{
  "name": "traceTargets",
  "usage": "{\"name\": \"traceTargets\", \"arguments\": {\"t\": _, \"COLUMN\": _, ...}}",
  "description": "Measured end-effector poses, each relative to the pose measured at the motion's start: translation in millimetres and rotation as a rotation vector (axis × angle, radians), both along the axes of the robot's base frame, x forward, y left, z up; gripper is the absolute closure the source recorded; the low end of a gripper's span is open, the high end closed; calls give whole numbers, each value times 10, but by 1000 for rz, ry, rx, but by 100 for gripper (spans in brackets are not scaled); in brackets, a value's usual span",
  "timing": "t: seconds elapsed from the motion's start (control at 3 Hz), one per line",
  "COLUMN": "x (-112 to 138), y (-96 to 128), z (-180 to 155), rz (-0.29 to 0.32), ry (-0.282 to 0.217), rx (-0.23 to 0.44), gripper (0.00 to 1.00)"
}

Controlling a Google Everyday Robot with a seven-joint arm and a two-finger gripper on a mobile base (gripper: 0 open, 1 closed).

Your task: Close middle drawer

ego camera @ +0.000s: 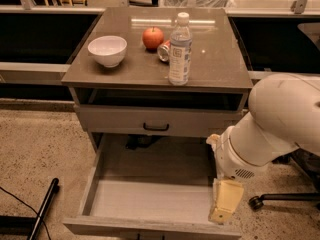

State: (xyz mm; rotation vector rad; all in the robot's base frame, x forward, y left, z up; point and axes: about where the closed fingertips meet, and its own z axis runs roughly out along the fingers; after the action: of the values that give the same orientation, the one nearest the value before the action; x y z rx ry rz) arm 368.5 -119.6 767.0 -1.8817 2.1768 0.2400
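Middle drawer (150,201): pulled far out below upper drawer (200,121), pale inside exposed. Gripper (226,204): low at drawer's right front corner; open. Cabinet top (220,59): bowl (107,49), apple (153,37), bottle (180,51), can (163,51)

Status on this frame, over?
Gripper low over right front corner of middle drawer. Drawer pulled wide open, inside bare. Nothing seen blocking its travel.
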Motion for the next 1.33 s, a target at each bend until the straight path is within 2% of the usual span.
{"name": "traceTargets", "arguments": {"t": 0.33, "x": 61, "y": -36, "z": -178, "rz": -23, "ry": -14, "rx": -54, "gripper": 0}}
{"name": "traceTargets", "arguments": {"t": 0.67, "x": 13, "y": -309, "z": -1090, "rz": -28, "ry": -4, "rx": -159, "gripper": 0}}
{"name": "traceTargets", "arguments": {"t": 1.0, "x": 4, "y": -506, "z": -1964, "rz": -29, "ry": 6, "rx": -126, "gripper": 0}}
{"name": "traceTargets", "arguments": {"t": 1.33, "x": 163, "y": -503, "z": -2556, "rz": -26, "ry": -55, "rx": 16, "gripper": 27}}
